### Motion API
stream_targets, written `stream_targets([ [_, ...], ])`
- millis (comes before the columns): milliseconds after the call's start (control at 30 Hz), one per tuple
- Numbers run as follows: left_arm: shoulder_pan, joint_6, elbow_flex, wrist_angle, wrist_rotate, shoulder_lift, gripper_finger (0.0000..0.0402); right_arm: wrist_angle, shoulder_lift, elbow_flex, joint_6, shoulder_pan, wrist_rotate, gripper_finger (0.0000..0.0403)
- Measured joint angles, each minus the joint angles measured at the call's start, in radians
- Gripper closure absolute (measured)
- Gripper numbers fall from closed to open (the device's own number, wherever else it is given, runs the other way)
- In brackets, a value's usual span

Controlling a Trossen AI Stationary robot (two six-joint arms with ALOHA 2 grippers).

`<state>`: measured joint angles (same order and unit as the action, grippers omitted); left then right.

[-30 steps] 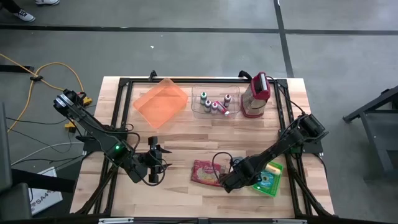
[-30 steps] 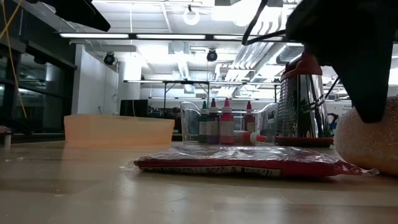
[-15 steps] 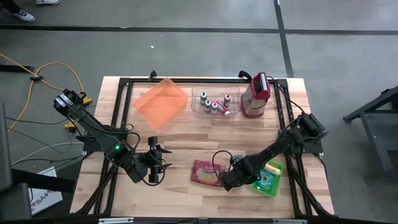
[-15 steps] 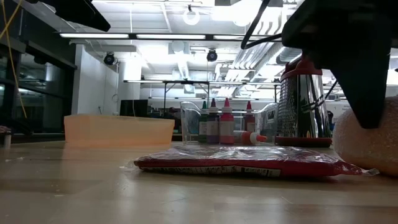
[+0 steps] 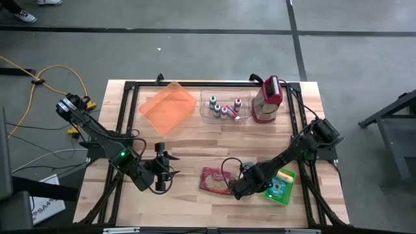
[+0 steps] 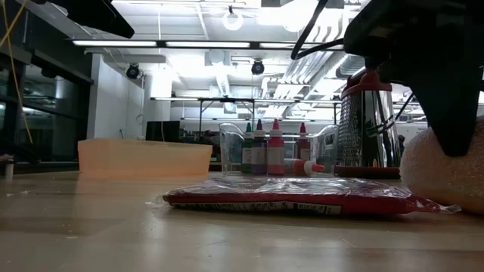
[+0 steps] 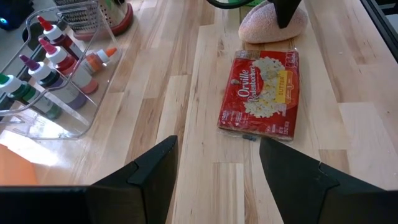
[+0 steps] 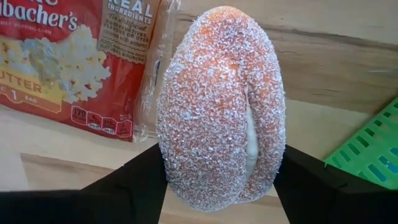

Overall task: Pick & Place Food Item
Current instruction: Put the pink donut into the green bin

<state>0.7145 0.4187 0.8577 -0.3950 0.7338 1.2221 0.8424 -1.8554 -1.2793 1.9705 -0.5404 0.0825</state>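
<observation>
Two dark fingers of the right gripper (image 8: 217,186) sit either side of a sugared doughnut (image 8: 221,106), pressed to its flanks, so the grip looks closed onto it. And what a doughnut: a plump oblong bun, orange-brown beneath a thick crust of white sugar grains, with a pale slit where the white filling shows in the right wrist view. It lies flat on the wooden table (image 5: 195,143), at the near right part of the table, right beside a red popcorn packet (image 5: 215,180) and next to a green tray (image 5: 283,186).

From the low view the doughnut (image 6: 442,170) bulges in at the right edge, resting on the tabletop with the dark arm coming down over it, and the popcorn packet (image 6: 295,198) lies flat just beside it.

Over on the left, the left gripper (image 5: 162,170) waits above the near left part of the table, its fingers parted with nothing between them; its wrist view looks across at the packet (image 7: 261,102) and the doughnut (image 7: 270,25) beyond.

Further back stand an orange tray (image 5: 168,106), a clear bin of small bottles (image 5: 224,108) and a metal grater with a red top (image 5: 268,99).
</observation>
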Motion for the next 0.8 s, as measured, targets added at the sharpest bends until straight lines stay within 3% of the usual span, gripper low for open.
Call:
stream_targets([
  [333, 0.000, 0.000, 0.000, 0.000, 0.000, 0.000, 0.0183, 0.058, 0.071, 0.000, -0.124, 0.006, -0.051, 0.0156],
  [567, 0.000, 0.000, 0.000, 0.001, 0.000, 0.000, 0.0183, 0.160, 0.179, 0.000, -0.240, 0.005, -0.066, 0.0156],
  [800, 0.000, 0.000, 0.000, 0.001, 0.000, 0.000, 0.0183, 0.280, 0.301, 0.000, -0.245, -0.053, -0.110, 0.0156],
])
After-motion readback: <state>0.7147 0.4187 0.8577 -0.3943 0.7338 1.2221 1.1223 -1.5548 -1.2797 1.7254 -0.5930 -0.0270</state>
